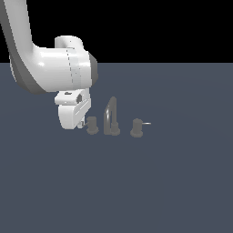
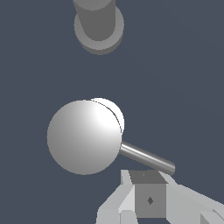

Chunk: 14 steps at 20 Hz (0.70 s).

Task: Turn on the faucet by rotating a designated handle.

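The gripper [image 1: 81,122] sits low at the exterior view's left, just beside the nearest knob of the faucet [image 1: 111,119]. In the wrist view one finger [image 2: 148,199] lies close against the lever pin [image 2: 146,158] of the handle [image 2: 84,137]; whether they touch I cannot tell. Only that one finger is plain, so whether the tool is open or closed cannot be told. It does not appear to be clasping the pin.

The handle [image 1: 92,125] is the leftmost piece of the set. Right of it rises the arched spout [image 1: 110,116], and further right is the twin knob [image 1: 136,128] with its brighter pin pointing right.

By my judgement the approach is done and the turning itself is at its start or barely under way; nothing shows water or a finished rotation. Sweeping the pin round the knob is what remains.
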Tool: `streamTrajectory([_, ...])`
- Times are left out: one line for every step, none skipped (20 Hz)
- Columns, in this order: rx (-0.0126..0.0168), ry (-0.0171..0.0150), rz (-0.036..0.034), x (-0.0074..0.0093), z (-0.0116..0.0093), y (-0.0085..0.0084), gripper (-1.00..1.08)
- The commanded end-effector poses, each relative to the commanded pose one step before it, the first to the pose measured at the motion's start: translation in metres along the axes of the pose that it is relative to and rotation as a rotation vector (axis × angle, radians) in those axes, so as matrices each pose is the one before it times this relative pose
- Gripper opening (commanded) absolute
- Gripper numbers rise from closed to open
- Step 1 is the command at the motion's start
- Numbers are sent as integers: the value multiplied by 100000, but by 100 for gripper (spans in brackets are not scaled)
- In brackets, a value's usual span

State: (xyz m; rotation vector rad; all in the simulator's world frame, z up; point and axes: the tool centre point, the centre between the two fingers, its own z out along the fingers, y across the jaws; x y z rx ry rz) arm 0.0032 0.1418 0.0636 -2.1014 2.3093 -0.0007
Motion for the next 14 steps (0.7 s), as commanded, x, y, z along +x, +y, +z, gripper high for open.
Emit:
streamTrajectory([-988,1161,1539,1834,-51,740,-100])
streamTrajectory([-94,71,100,321,-15,243,-100])
streamTrajectory([-112,84,118,332,-4,239,-100])
streamTrajectory([0,0,0,0,0,0,-100])
streamTrajectory([522,-1120,-2052,-1686,46,-95,-100])
streamTrajectory([-81,147,268,694,-9,-86,-100])
streamTrajectory([-78,144,262,694,-12,-86,-100])
streamTrajectory([-80,148,268,700,-10,-88,-100])
streamTrajectory([-80,148,268,704,-11,-89,-100])
streamTrajectory([-80,149,268,707,-11,-90,-100])
streamTrajectory([-79,149,268,710,-12,-91,-100])
streamTrajectory([-80,153,274,717,-11,-94,-100])
streamTrajectory([-79,154,274,721,-12,-98,-100])
streamTrajectory([0,0,0,0,0,0,-100])
